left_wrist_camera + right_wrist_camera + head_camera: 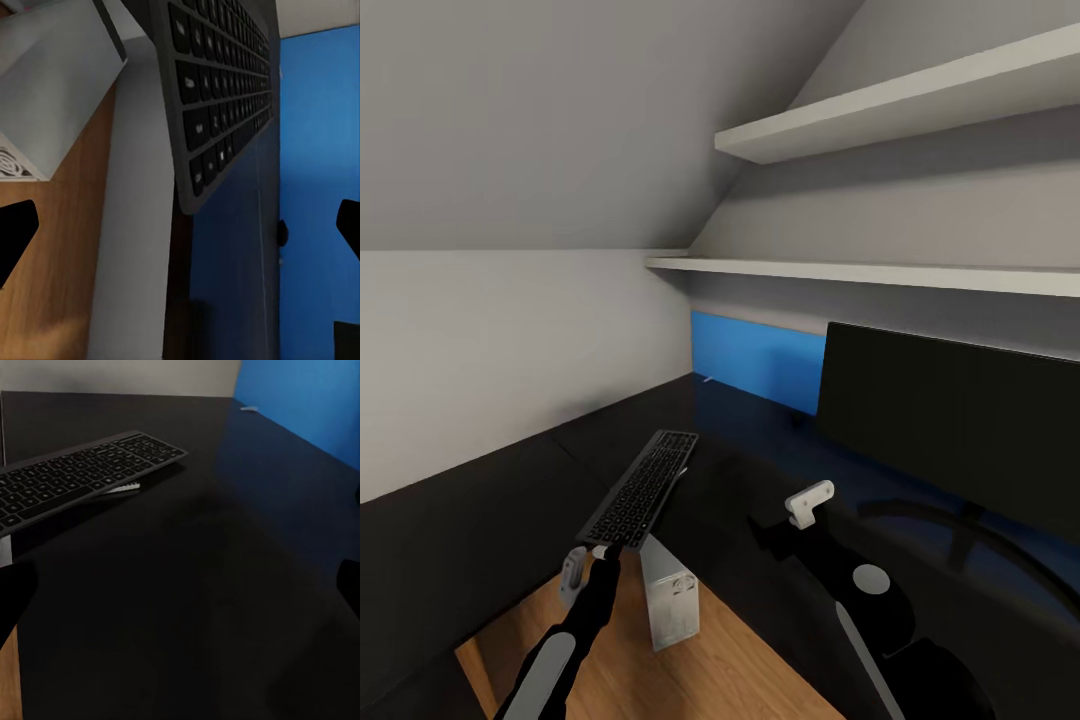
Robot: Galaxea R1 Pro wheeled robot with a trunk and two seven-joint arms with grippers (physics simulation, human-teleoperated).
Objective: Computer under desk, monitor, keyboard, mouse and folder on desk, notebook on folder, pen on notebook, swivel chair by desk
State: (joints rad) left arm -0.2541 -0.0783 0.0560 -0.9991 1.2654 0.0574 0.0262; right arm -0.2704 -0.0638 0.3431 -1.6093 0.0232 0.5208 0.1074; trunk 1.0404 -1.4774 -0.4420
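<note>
1. The left gripper (600,551) is open at the keyboard's near end at lower centre, over the desk (480,520) edge.
2. The right gripper (807,505) hovers released, beside the monitor (950,420) at right.
3. The computer (670,592) stands on the floor below the keyboard.

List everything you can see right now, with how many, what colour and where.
keyboard: one, black keys, grey frame, on the desk's front edge, near end overhanging
monitor: one, black, on the desk's right side
desk: one, glossy black top
back panel: one, blue, behind the desk
computer: one, light grey, on the floor under the desk
shelves: two, white, on the wall
left gripper: at the keyboard's near end
right gripper: over the desk
</note>
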